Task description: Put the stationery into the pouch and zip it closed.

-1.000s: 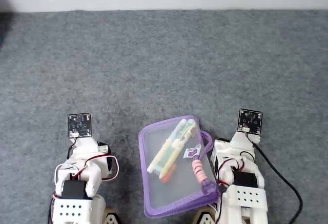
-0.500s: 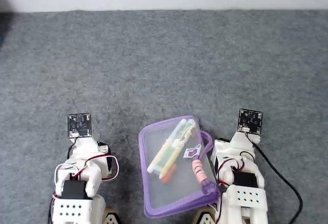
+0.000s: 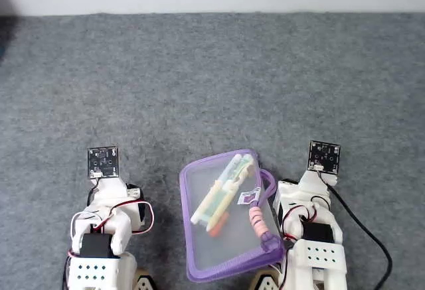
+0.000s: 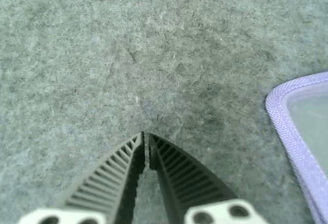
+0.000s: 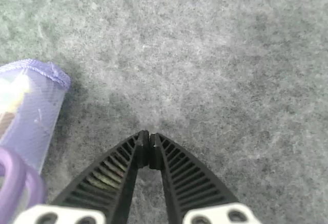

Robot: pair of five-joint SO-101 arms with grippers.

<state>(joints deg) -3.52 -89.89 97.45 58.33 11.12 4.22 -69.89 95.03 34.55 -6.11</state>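
I see the left claw (image 4: 147, 141) and right claw (image 5: 149, 141) both clenched empty, the pouch (image 3: 226, 243) between them, its label (image 3: 249, 196) too small to read.

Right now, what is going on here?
Nothing is being handled. The clear plastic pouch with purple fabric edging lies on the grey felt table between the two arms, with pastel-coloured pens inside. The left end effector and the right end effector are both shut and empty, over bare felt beside the pouch. Whether the zip is closed, I cannot tell.
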